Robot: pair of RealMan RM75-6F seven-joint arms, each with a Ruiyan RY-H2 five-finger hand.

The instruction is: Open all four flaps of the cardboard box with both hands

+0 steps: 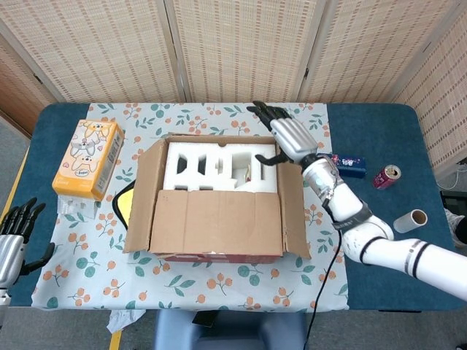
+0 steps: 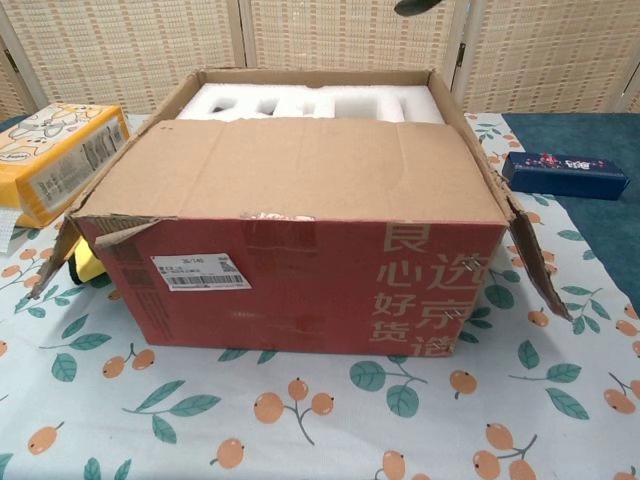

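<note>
The cardboard box stands mid-table on the fruit-print cloth. Its near flap lies flat over the front half, also seen in the chest view as the near flap. The left flap and right flap lean outward. The far flap is folded back behind the rim, out of sight. White foam fills the open back half. My right hand hovers over the far right corner, fingers spread, holding nothing. My left hand hangs open over the table's front left corner.
An orange tissue pack lies left of the box, with a yellow object under the left flap. Right of the box lie a blue carton, a red can and a cardboard roll.
</note>
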